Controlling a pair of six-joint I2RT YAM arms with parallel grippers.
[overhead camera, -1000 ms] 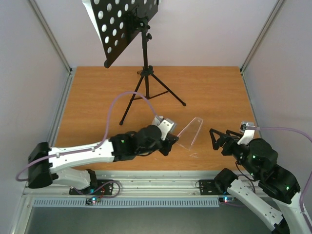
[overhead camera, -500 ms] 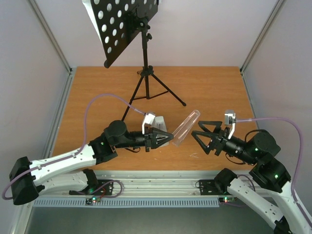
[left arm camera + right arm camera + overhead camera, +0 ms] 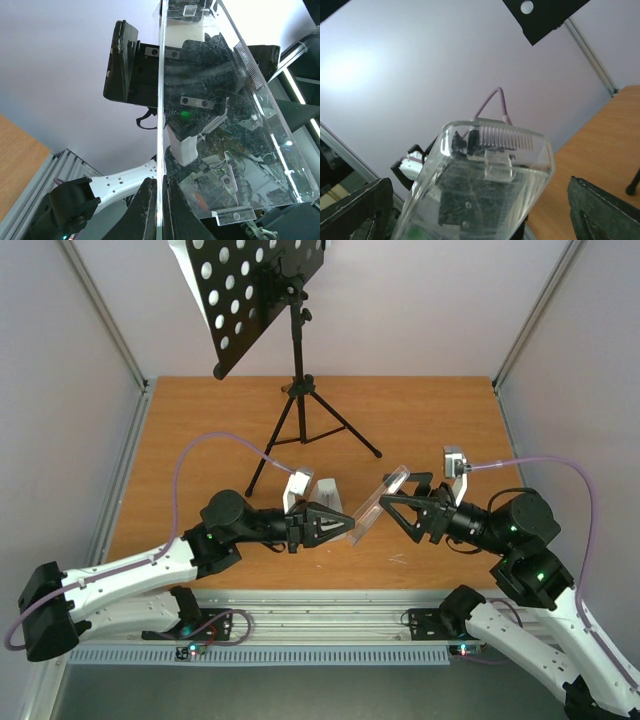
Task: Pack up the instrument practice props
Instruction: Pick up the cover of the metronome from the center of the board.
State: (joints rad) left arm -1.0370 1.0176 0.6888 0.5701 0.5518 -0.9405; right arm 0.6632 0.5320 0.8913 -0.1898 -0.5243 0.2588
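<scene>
The left arm (image 3: pixel 130 565) reaches from the bench's near left corner towards the middle. Behind it, at the back of the wooden bench (image 3: pixel 440 420), stands the black music stand (image 3: pixel 297 340), upright on its three spread legs. Its tray with round holes tilts, and a white sheet (image 3: pixel 183 262) shows along the tray's left edge.

The left pincer (image 3: pixel 350 524) points right and is closed narrow on the clear plastic shell (image 3: pixel 375 505), gripping one thin wall near the shell's lower end. In the left wrist view the fingers (image 3: pixel 145 210) pinch that wall edge-on, and the scratched shell rises away from them, tapering.

The shell is held up off the bench, between the two arms in front of the stand's legs. It slants with its narrow end up and to the right. That narrow end carries a ribbed grille and a small clear clip, seen in the right wrist view.

The right pincer (image 3: pixel 395 518) points left and is wide. Its fingers (image 3: pixel 605 210) stand on either side of the shell's narrow end, and a gap shows between them and the plastic. The right arm (image 3: pixel 530 580) rises from the near right corner.
</scene>
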